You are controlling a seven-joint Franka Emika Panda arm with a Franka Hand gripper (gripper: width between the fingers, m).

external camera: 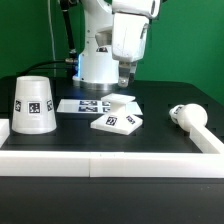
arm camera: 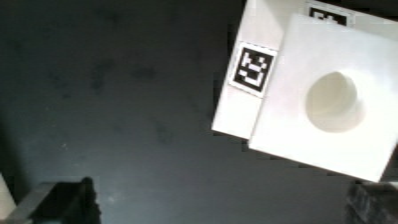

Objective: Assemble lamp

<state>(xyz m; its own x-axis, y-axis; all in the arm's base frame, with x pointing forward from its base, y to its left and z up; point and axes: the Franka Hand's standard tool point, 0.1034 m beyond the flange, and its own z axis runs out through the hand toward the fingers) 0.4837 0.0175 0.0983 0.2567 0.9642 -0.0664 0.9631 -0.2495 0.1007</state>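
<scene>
Lamp assembly, opening step: approach to the base, no parts joined yet.

- Base point(external camera: 118, 119): one. Lies flat mid-bench, just beside the marker board point(external camera: 84, 105), socket hole point(arm camera: 334, 100) facing up.
- Pincer point(external camera: 124, 78): one. Released, fingers point(arm camera: 63, 200) spread wide, grasping nothing. Hangs above the base.
- Bulb point(external camera: 188, 115): one. Lies on its side on the bench point(external camera: 160, 138), at the exterior view's right.
- Shade point(external camera: 31, 104): one. Stands wide end down, at the exterior view's left.

Next move, as judged: descend, straddle a base edge squarely, and clench without tipping the flat part.
</scene>
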